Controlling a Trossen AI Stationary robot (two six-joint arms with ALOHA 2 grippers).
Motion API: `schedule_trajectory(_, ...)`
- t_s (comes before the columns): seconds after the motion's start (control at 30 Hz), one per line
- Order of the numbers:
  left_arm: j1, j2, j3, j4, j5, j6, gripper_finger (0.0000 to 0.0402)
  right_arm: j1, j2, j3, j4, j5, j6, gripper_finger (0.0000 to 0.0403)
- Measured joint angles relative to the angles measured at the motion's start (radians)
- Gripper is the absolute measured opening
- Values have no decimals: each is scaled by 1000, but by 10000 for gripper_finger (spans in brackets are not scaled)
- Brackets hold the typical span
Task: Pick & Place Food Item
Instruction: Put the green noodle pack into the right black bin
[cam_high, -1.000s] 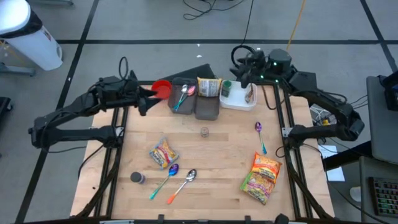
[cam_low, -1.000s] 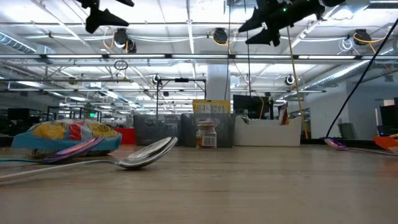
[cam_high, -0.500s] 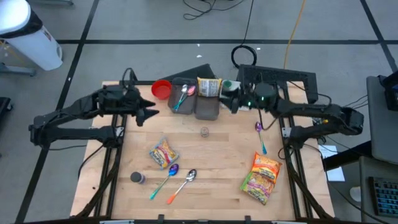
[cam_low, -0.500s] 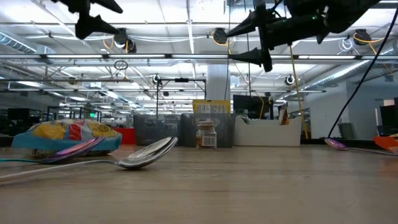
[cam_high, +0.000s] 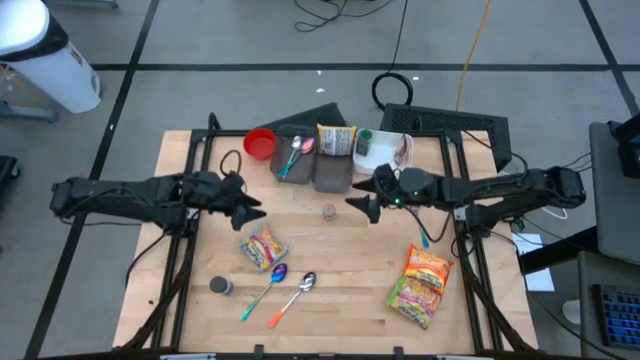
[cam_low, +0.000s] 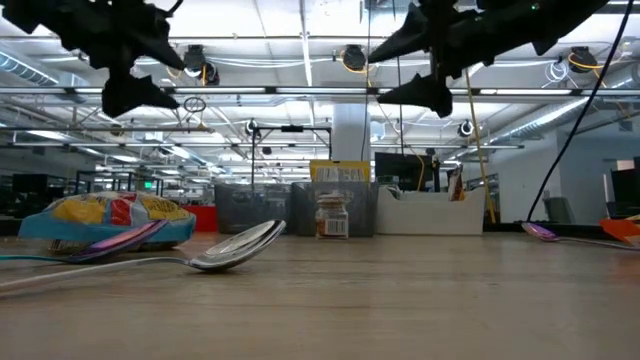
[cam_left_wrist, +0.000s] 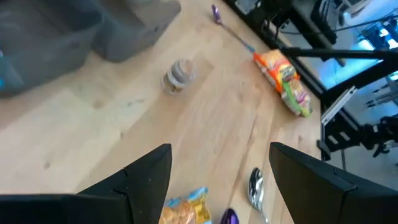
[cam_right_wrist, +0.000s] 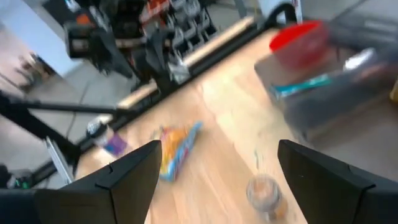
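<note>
A yellow-and-blue snack bag lies flat on the table's left middle; it also shows in the right wrist view. An orange-and-green snack bag lies near the right front, and shows in the left wrist view. A yellow packet stands at the far bins. My left gripper is open and empty, above the table just beyond the yellow-and-blue bag. My right gripper is open and empty, above the table's middle, right of a small jar.
Grey bins, a red bowl and a white tray line the far edge. Two spoons and a dark cylinder lie near the front left. A purple spoon lies at the right.
My left gripper has come from beside the red bowl toward the near edge and lower, to a spot beyond the yellow-and-blue bag. My right gripper has left the white tray, going toward the table's middle and near side. Nothing on the table has moved.
</note>
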Motion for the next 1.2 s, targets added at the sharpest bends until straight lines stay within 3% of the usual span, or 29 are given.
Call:
schedule_trajectory(0.17,-68,9,-33,1,-57,-49,273,18,-3,2,-118,-7,-17,313)
schedule_trajectory(0.43,-102,42,-44,35,-73,-83,273,-22,-40,144,-646,-5,-152,313)
schedule_trajectory(0.53,-102,60,-43,82,-74,-71,273,-61,-65,174,-750,-9,-180,313)
schedule_trajectory(0.73,-102,100,-43,125,-72,-57,273,-169,-134,183,-911,-108,-186,313)
schedule_trajectory(0.93,-100,137,-43,124,-71,-50,273,-242,-201,183,-1077,-113,-233,313)
schedule_trajectory(1.2,-83,166,-43,127,-69,-26,273,-332,-171,183,-1145,-147,-310,313)
